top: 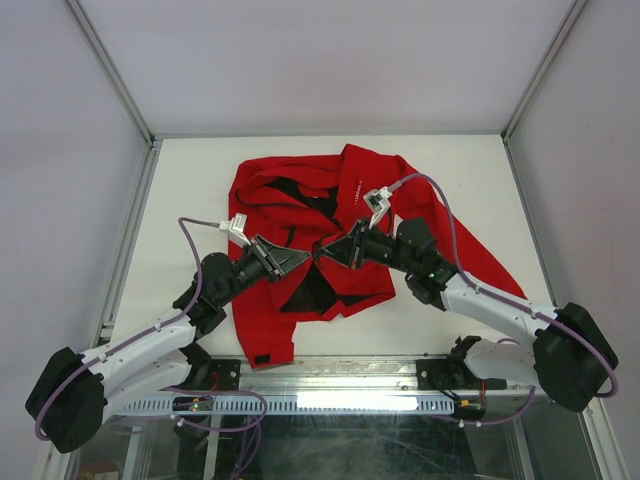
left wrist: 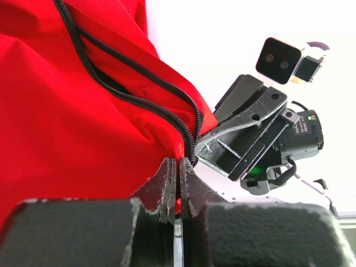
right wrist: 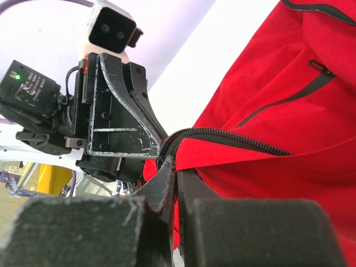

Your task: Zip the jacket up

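The red jacket [top: 340, 215] lies spread on the white table, its front open and black lining showing in the middle. My left gripper [top: 302, 258] and right gripper [top: 326, 252] meet tip to tip at the middle of the jacket. In the left wrist view my left gripper [left wrist: 178, 167] is shut on the red fabric edge beside the dark zipper [left wrist: 133, 100]. In the right wrist view my right gripper [right wrist: 177, 169] is shut on the jacket's hem where the zipper teeth [right wrist: 233, 139] end. A chest pocket zipper [right wrist: 289, 97] shows on the red panel.
The white table [top: 190, 190] is bounded by metal frame posts [top: 120, 90] and grey walls. One sleeve [top: 265, 335] runs toward the near edge, another [top: 480, 250] lies to the right under my right arm. A rail [top: 330, 400] runs along the near edge.
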